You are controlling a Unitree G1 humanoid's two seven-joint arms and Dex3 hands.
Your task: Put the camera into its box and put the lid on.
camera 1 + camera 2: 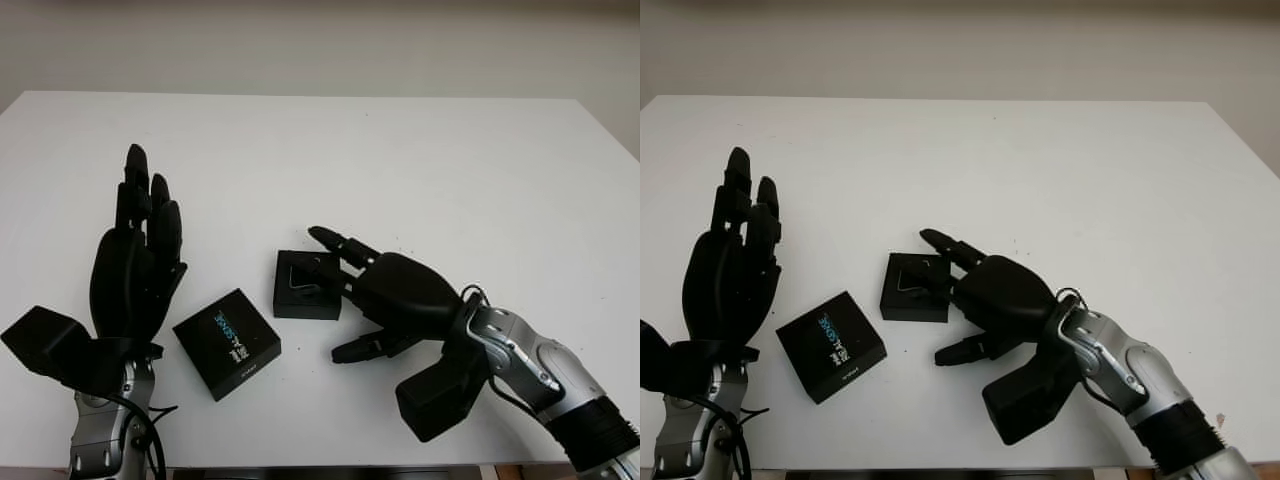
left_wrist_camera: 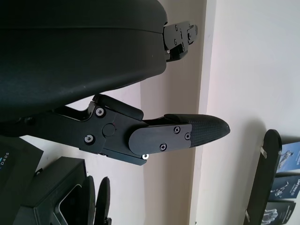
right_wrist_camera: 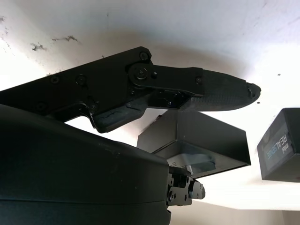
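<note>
Reaching over the open box [image 1: 307, 285] at table centre, the right hand [image 1: 385, 290] has fingers at the box's near rim, apparently seating the camera; whether they grip cannot be told. The lid [image 1: 227, 343] lies just beside the box, nearer the open, raised left hand [image 1: 135, 262].

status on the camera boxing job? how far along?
Not done yet: a grey item, likely the camera, lies in the open box. In hand: the right hand is at the box's edge, apparently holding nothing. Left: the lid lies beside the box, unplaced; the left hand is open, raised beside it.
</note>
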